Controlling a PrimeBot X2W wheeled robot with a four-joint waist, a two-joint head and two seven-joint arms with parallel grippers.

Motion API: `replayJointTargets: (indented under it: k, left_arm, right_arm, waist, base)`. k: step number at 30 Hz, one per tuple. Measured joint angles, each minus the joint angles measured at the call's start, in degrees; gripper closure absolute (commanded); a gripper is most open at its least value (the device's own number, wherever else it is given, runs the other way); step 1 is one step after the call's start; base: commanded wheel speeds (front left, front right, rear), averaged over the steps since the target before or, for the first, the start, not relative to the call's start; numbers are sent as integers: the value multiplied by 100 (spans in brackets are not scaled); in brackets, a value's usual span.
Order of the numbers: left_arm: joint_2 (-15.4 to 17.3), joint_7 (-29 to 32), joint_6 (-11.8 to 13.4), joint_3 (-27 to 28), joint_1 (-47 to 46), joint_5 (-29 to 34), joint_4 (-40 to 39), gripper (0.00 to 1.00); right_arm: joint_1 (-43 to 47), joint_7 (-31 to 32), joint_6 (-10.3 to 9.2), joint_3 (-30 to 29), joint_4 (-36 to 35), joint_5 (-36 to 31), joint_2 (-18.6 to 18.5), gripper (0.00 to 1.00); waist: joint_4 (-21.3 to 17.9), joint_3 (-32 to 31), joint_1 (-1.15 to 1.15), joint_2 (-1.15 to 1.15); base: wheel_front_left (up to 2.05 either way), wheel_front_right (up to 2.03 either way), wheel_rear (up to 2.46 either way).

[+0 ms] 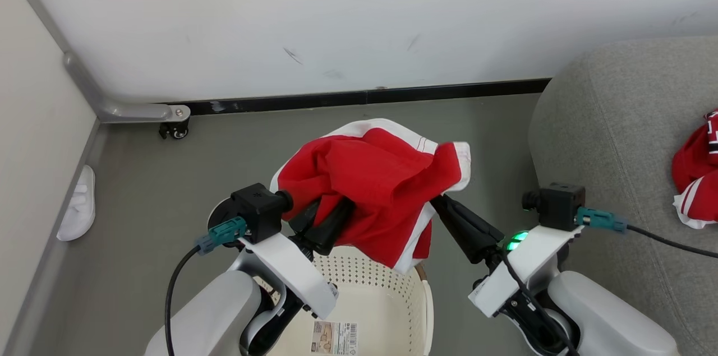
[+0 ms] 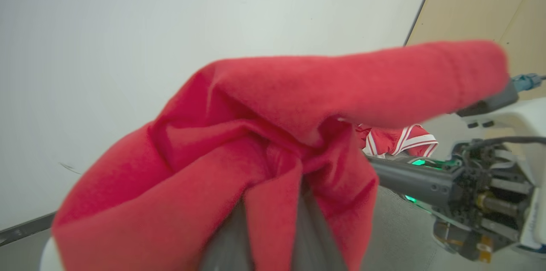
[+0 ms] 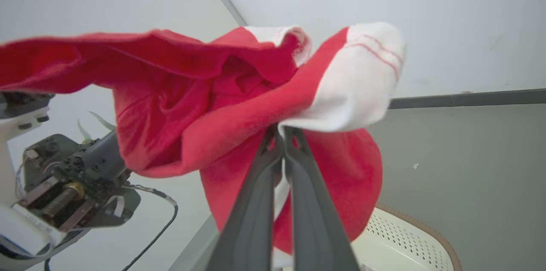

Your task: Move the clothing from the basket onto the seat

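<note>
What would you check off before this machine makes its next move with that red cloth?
1. Left pincer shut on the red soft-fabric garment with white panels: ok.
2. Right pincer shut on the same garment: ok.
3. Garment's hanging hem clear of the cream perforated plastic basket: cannot tell.
4. Free room on the big grey woven-fabric seat, beside another red garment lying there: ok.
5. Basket emptied: cannot tell, partly hidden.

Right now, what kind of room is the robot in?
Probably a corner of a home-like room, maybe a test room: a laundry basket on the floor with red clothing above it, a big grey seat beside it, and a white slipper by the wall.
</note>
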Motion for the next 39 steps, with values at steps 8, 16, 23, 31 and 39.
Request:
replayJointTargets:
  k: [8,16,23,31,39]
  left_arm:
    - [-2,0,58,0,13,-1,45,100]
    - [-20,0,65,-26,108,-2,69,93]
    - [-21,0,64,-66,108,-7,71,2]
    - [-21,5,64,-137,107,-5,64,0]
    - [-25,7,57,-230,107,-4,64,0]
  right_arm:
    - [114,0,0,-246,-130,-88,-97,100]
    - [240,0,0,-452,-282,-253,-112,100]
    - [243,0,0,-683,-392,-392,-148,100]
    - [317,0,0,-946,-571,-567,-194,100]
    - [295,0,0,-1257,-768,-751,-345,100]
  waist:
    - [-75,-41,0,0]
    - [-166,-79,0,0]
    - [-245,-83,0,0]
    - [-362,-61,0,0]
    - [-514,-62,0,0]
  base:
    - [0,0,0]
    - [0,0,0]
    - [0,0,0]
    - [0,0,0]
    - [0,0,0]
